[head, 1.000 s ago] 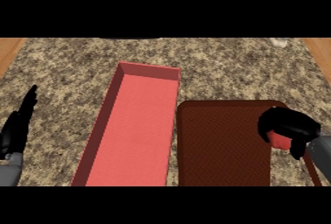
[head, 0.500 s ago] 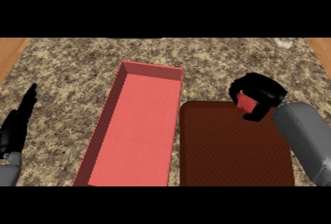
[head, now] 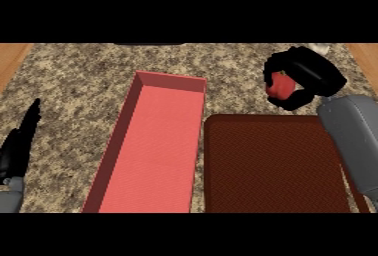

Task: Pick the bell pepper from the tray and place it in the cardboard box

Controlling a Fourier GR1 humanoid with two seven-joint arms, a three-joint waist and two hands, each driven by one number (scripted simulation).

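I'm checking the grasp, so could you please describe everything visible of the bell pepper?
The bell pepper is red and glossy, and only a small patch of it shows. The right robot hand has its black fingers curled round it and hides the rest. It is held above the speckled counter, beyond the brown tray's far edge and right of the pink box.

Right hand (head: 308,75) grips red bell pepper (head: 280,85) above counter (head: 88,70).
It sits at one o'clock of the brown tray (head: 273,165); pink box (head: 151,150) at nine o'clock; left hand (head: 18,145) rests at far left.
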